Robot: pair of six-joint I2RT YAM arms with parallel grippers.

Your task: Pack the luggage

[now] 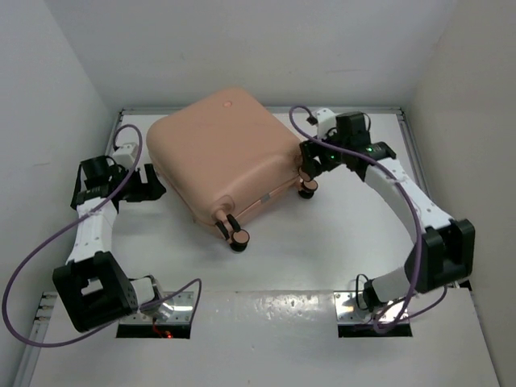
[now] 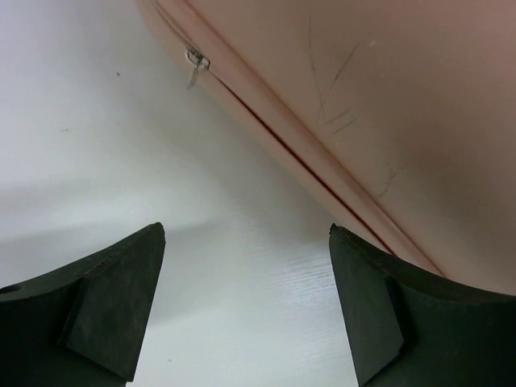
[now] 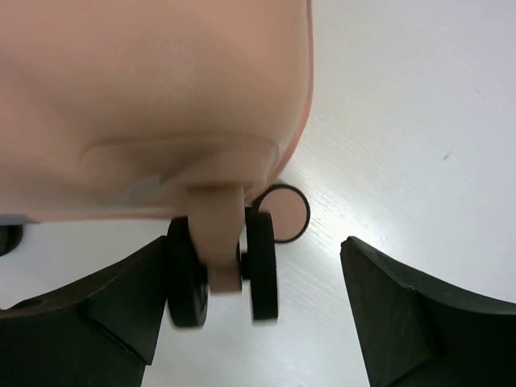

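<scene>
The luggage (image 1: pixel 222 149) is a large peach-pink hard-shell suitcase, lying closed and flat at the back middle of the white table. Two of its wheel pairs show at its near corner (image 1: pixel 238 238) and right corner (image 1: pixel 308 187). My left gripper (image 1: pixel 151 182) is open and empty beside its left side. In the left wrist view (image 2: pixel 247 230) the shell (image 2: pixel 387 97), its zipper seam and a metal zipper pull (image 2: pixel 194 64) show. My right gripper (image 1: pixel 310 160) is open at the right corner. In the right wrist view (image 3: pixel 256 242) a twin black wheel (image 3: pixel 262 266) stands between the jaws, against the left finger (image 3: pixel 97 314).
White walls close in the table on the left, back and right. Purple cables (image 1: pixel 32 250) loop off both arms. Metal mounting plates (image 1: pixel 367 310) sit at the near edge. A second wheel (image 3: pixel 289 214) lies just beyond the one between the jaws.
</scene>
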